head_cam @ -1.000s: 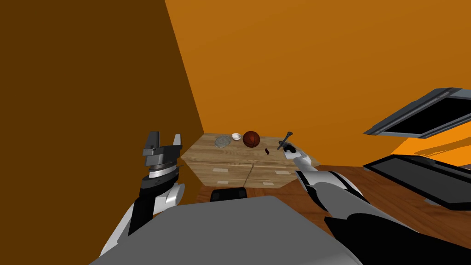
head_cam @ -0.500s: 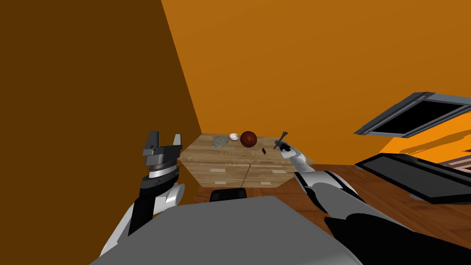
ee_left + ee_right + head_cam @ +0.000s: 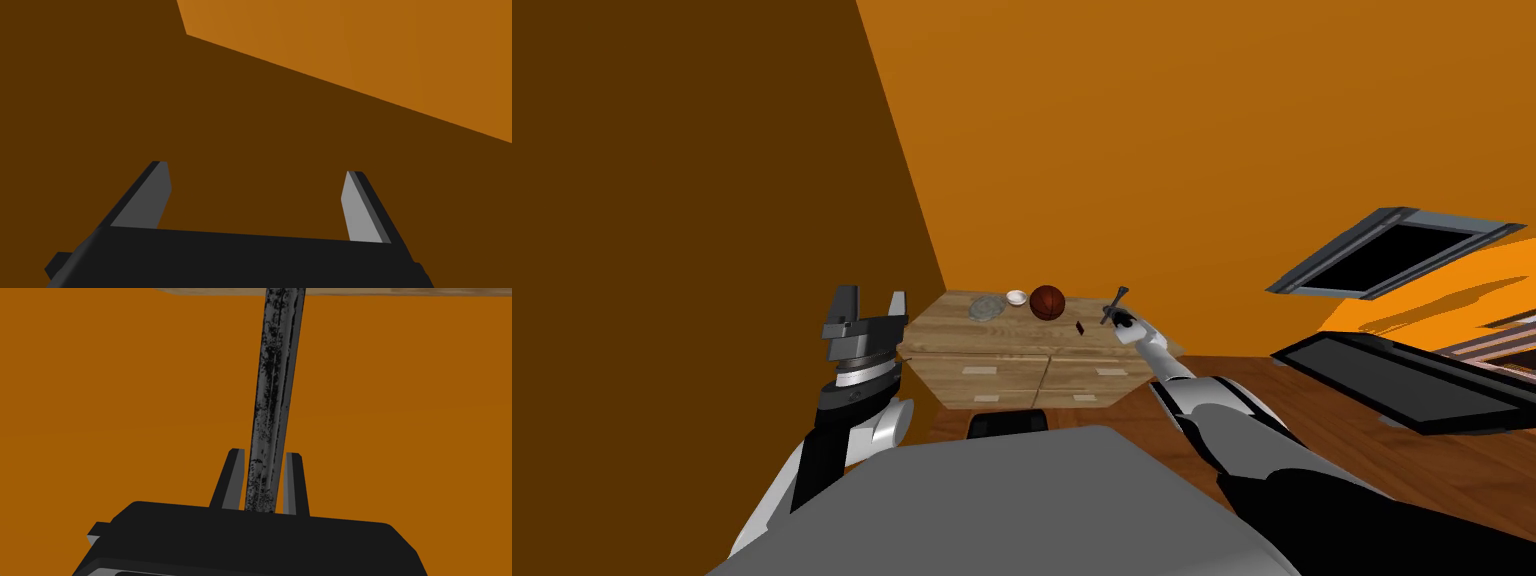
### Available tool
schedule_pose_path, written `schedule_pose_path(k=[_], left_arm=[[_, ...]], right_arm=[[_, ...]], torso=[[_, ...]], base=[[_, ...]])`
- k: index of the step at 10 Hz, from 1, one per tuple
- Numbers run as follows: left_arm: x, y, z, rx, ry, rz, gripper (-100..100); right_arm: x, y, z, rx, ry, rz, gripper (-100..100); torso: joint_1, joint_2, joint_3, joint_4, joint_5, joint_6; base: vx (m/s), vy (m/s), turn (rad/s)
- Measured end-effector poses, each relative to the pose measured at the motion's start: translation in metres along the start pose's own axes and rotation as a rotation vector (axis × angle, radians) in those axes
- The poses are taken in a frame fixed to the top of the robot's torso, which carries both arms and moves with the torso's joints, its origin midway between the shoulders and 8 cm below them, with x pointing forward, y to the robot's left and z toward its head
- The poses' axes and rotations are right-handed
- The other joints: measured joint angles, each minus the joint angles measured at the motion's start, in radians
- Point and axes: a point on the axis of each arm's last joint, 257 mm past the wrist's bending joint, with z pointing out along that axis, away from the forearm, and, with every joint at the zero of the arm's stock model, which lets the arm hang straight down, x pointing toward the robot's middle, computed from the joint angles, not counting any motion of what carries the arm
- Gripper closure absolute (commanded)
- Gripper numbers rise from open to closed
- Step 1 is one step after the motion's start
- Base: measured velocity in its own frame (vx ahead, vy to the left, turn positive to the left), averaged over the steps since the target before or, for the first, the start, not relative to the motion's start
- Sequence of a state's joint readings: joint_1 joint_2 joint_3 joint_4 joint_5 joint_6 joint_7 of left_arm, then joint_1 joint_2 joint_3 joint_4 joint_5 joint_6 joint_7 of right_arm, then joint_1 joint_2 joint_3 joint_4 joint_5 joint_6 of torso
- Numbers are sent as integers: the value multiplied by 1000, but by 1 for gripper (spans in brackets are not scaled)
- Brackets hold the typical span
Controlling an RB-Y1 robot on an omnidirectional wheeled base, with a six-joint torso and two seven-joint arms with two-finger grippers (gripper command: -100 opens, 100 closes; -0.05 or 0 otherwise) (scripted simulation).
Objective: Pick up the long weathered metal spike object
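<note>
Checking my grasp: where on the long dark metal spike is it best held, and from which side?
Probably on the straight shaft of the spike, jaws closing across its narrow width, approaching across its length from the side. It is slim and even-sided, so flat blades pinch it squarely; the right gripper holds it so now.

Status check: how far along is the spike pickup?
Done: the right gripper is shut on the spike, its fingers pressing the mottled grey shaft. In hand: the spike is held tilted over the right end of the wooden dresser; I cannot tell whether its far end is clear of the top. Left: lift it well clear. The left gripper is open and idle, raised at my left.
</note>
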State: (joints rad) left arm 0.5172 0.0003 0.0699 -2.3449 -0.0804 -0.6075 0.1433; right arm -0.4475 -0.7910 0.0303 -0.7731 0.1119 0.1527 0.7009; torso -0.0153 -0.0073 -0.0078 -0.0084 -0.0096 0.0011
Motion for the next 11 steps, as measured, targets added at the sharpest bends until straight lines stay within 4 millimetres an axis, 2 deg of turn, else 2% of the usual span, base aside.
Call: schedule_pose_path(k=[2,5,8,10,11], left_arm=[[0,0,0,0,0,0,0],[0,0,0,0,0,0,0],[0,0,0,0,0,0,0],[0,0,0,0,0,0,0],[0,0,0,0,0,0,0]], right_arm=[[5,27,-3,-19,11,-26,100],[7,53,-9,-30,18,-41,100],[17,77,-17,-34,19,-46,100],[9,83,-20,-28,15,-32,100],[18,94,-22,-31,19,-46,100]], torso=[[-2,-1,-2,-2,-2,1],[-1,-1,-3,-5,-5,2],[-4,1,-4,-9,-9,5],[0,0,-4,-9,-8,5],[-3,0,-5,-10,-9,5]], base=[[-2,-63,-19],[0,-58,-35],[-7,-66,-36],[2,-31,-41],[5,-67,-24]])
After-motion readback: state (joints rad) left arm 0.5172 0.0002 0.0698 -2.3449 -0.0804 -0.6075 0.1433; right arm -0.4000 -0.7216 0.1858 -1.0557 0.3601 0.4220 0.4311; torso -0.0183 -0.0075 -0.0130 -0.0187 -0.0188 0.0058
